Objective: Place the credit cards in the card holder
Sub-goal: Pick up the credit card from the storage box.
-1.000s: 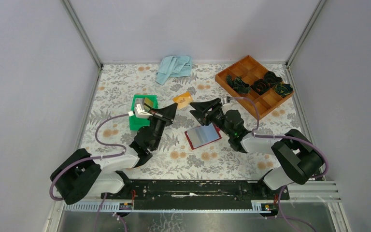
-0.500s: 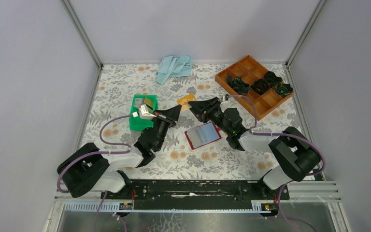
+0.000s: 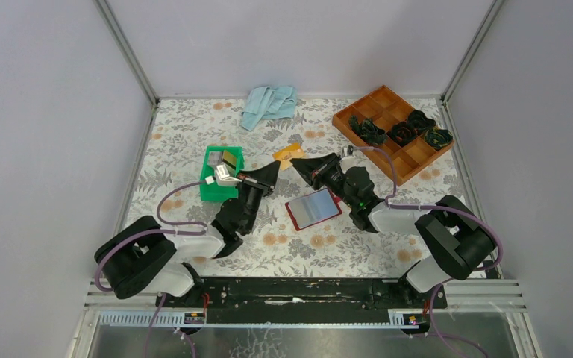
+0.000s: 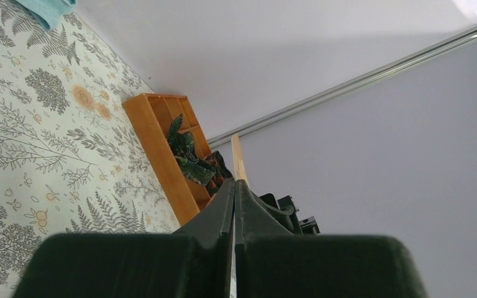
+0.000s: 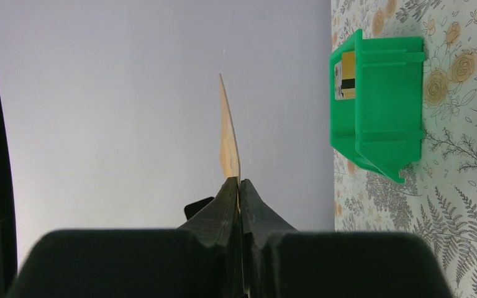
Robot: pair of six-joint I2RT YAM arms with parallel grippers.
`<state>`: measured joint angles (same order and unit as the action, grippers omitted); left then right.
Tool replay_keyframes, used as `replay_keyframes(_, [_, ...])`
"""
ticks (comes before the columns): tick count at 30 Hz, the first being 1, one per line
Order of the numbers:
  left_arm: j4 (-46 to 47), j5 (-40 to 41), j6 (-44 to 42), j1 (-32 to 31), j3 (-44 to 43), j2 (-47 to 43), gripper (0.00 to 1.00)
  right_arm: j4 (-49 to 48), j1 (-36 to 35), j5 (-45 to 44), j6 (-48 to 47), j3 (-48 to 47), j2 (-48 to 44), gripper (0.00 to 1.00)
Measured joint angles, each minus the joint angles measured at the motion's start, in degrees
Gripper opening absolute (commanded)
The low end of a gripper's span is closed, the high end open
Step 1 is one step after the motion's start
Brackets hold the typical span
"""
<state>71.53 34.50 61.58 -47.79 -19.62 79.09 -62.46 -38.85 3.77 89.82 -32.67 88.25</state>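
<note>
A gold credit card (image 3: 287,154) hangs above the table between the two arms. My left gripper (image 3: 271,168) is shut on its left end, and the card (image 4: 238,158) rises edge-on from those jaws (image 4: 234,182). My right gripper (image 3: 298,162) is shut on the other end, with the card (image 5: 228,136) standing thin out of its tips (image 5: 239,180). The card holder (image 3: 313,209) lies open on the table below the right arm, pale blue inside with a red border. Another credit card (image 3: 230,158) stands in the green bin (image 3: 210,186).
An orange compartment tray (image 3: 418,160) holding dark green items sits at the back right, also seen in the left wrist view (image 4: 161,155). A blue cloth (image 3: 268,104) lies at the back. The green bin (image 5: 379,112) shows in the right wrist view, a striped card (image 5: 346,74) inside.
The right gripper has closed on the gold card that the left gripper was holding up. The left arm has shifted slightly to the right.
</note>
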Motion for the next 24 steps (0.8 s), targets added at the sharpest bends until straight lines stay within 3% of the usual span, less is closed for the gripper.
replay_keyframes(4, [0.85, 0.33, 0.46, -0.2, 0.0, 0.5, 0.03, -0.2, 0.0, -0.07, -0.07, 0.0, 0.04, 0.0])
replay_keyframes(9, [1.36, 0.31, 0.0, -0.46, 0.07, 0.44, 0.28, -0.85, 0.0, -0.02, -0.28, 0.0, 0.09, 0.0])
replay_keyframes(15, [1.75, -0.59, -2.8, -0.98, 2.54, -1.05, 0.64, 0.28, -0.07, 0.39, -3.3, 0.0, 0.07, 0.0])
replay_keyframes(24, [-4.52, -0.9, -7.85, -0.98, 3.78, -9.44, 0.7, 15.41, 4.42, 1.95, -17.46, -0.57, -7.43, 0.0])
